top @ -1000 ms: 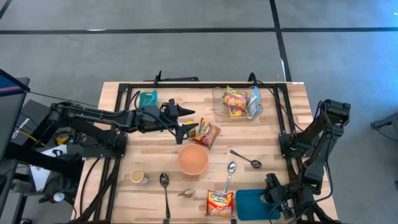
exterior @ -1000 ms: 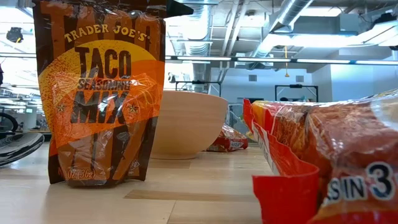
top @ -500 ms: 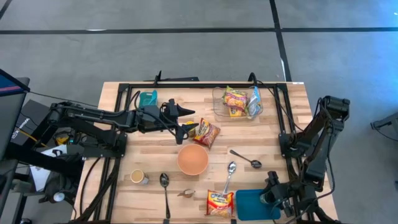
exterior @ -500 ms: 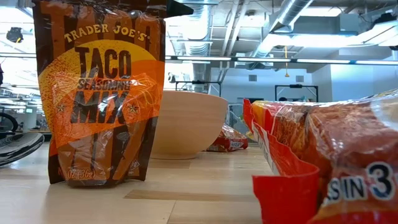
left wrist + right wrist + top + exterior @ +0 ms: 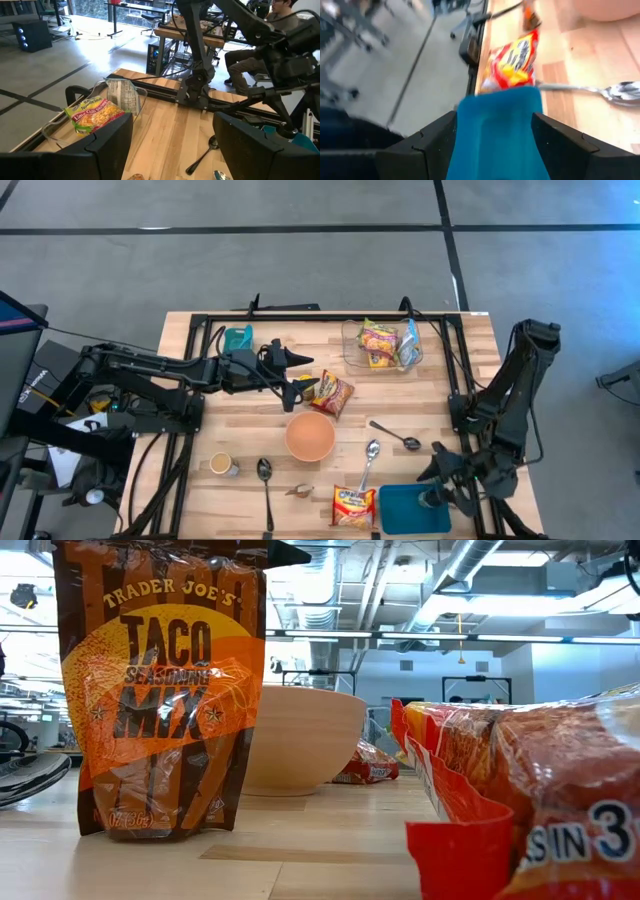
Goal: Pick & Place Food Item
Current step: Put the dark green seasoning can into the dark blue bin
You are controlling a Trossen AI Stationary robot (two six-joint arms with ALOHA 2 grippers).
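Note:
Food packets lie about the wooden table [image 5: 250, 420]. An orange snack packet [image 5: 333, 392] lies flat beside my left gripper [image 5: 308, 375], which hovers open with nothing between its fingers [image 5: 172, 145]. A yellow-red noodle packet [image 5: 353, 507] lies at the near edge, beside a blue tray [image 5: 405, 510]. An orange taco mix pouch [image 5: 160, 690] stands upright on its bottom edge. My right gripper [image 5: 440, 478] hangs open over the tray's far right part; in its wrist view the tray [image 5: 495, 130] shows between its fingers [image 5: 492, 142].
A tan bowl [image 5: 310, 436] stands mid-table. A clear container [image 5: 385, 345] with more packets is at the far right. Two spoons [image 5: 395, 435] [image 5: 369, 460] lie right of the bowl, a third [image 5: 265, 485] and a small cup [image 5: 222, 465] near the front left. A person [image 5: 280, 7] sits beyond the table.
My right gripper has risen from just over the blue tray, drawn a little toward the table's far edge, and rolled about its own axis. The tray stays where it was. Its fingers keep the same gap.

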